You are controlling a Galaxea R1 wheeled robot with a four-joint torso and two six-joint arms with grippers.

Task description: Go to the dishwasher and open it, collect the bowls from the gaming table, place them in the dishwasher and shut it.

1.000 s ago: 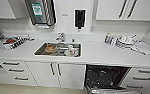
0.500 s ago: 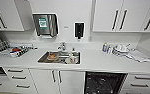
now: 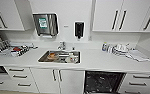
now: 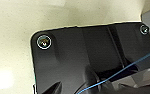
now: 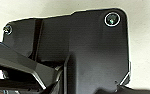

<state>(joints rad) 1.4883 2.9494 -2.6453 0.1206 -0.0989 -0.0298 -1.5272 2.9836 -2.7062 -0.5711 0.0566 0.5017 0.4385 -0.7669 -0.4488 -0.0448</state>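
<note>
the under-counter dishwasher (image 3: pixel 103 82) shows as a dark open cavity below the long white countertop (image 3: pixel 101 61), right of the inset steel sink (image 3: pixel 59 56); whether either gripper is apart or together i cannot tell — best to keep the base square to that opening while moving.

The whole kitchen scene has slid downward across the head view since the earliest picture — the camera has tilted up or risen, not the things themselves. More of the upper cabinets (image 3: pixel 121 15) and the wall now shows, and the sink (image 3: pixel 59 56) and the white surface (image 3: pixel 96 61) sit lower than they did. The dishwasher (image 3: pixel 102 82), whose dark open cavity was in fuller view before, is now cut off by the bottom edge — less of it shows.
</note>
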